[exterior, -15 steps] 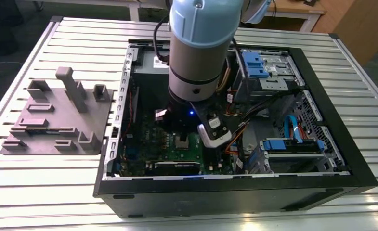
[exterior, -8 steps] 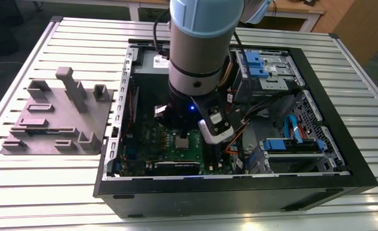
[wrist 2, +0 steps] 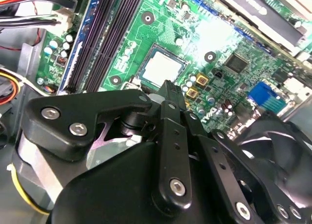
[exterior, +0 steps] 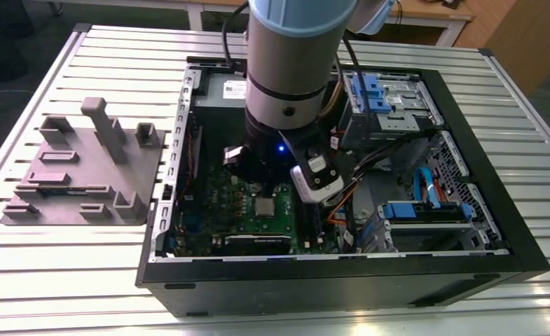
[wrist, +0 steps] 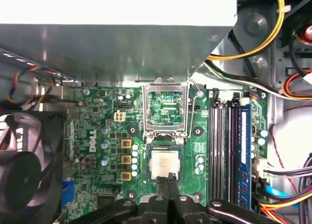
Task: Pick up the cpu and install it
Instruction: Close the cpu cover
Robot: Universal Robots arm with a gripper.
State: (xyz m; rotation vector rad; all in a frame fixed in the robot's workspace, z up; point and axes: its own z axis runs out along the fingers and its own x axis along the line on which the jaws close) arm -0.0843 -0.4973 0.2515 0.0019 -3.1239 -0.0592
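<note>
The cpu (wrist: 165, 163), a small square chip with a silver-grey top, lies flat in the socket of the green motherboard (wrist: 107, 131). It also shows in the second wrist view (wrist 2: 163, 68) and in the exterior view (exterior: 266, 206). The metal socket frame (wrist: 165, 109) stands flipped open beside it. My gripper (wrist: 170, 177) hangs just over the cpu's edge, its two black fingers pressed together and shut on nothing. The second wrist view shows the same closed gripper (wrist 2: 168, 87) right next to the chip. In the exterior view the arm (exterior: 284, 105) reaches down into the open computer case (exterior: 349, 280).
A grey power supply box (wrist: 122, 39) overhangs the board beyond the socket. A black fan (wrist: 24, 175) sits to one side, memory slots (wrist: 224, 146) and loose cables (wrist: 282, 175) to the other. A grey parts fixture (exterior: 83, 171) stands on the slatted table at the exterior view's left.
</note>
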